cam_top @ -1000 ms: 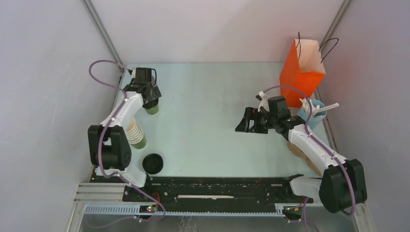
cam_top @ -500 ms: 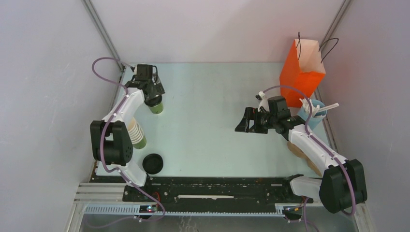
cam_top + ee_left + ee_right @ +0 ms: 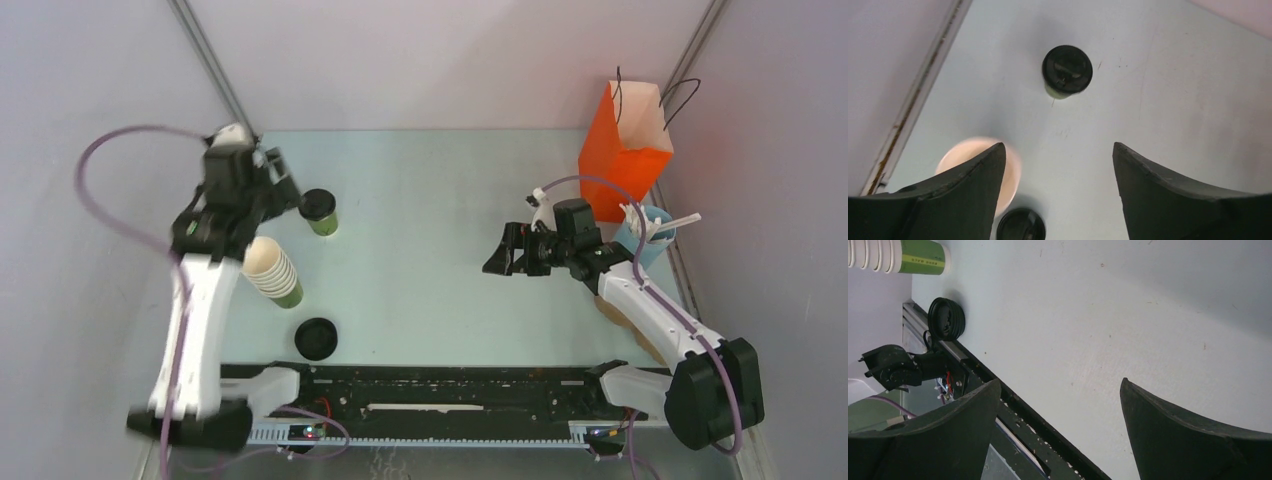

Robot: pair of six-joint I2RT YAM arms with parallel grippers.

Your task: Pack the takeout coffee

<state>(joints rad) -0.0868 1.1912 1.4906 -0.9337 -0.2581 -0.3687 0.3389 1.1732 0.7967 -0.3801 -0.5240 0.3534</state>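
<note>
A pale surface (image 3: pixel 430 200) seen from above, with one arm at each side. The takeout coffee, a single lidded green cup (image 3: pixel 320 211), stands upright in the upper left of the overhead view, touching nothing. Below it, along the left edge, a stack of lidless cups (image 3: pixel 270 269) stands upright, and a loose black lid (image 3: pixel 317 338) lies flat lower still, near the front rail. An orange paper bag (image 3: pixel 622 160) with black cord handles stands open at the upper right, a pale blue cup (image 3: pixel 657 240) holding white sticks just below it. The left tool (image 3: pixel 1058 147) hangs above the surface with its jaws spread wide and holding nothing. In its own camera the lidded cup sits in the upper middle, well clear of the fingers (image 3: pixel 973 190). A second ago this tool was down around the cup. It has since lifted away toward the upper left, and the cup remains in place. The right tool (image 3: pixel 1060 382), also wide and holding nothing, hovers right of centre, barely shifted. Dark print on the stack's green band is too small to read.
</note>
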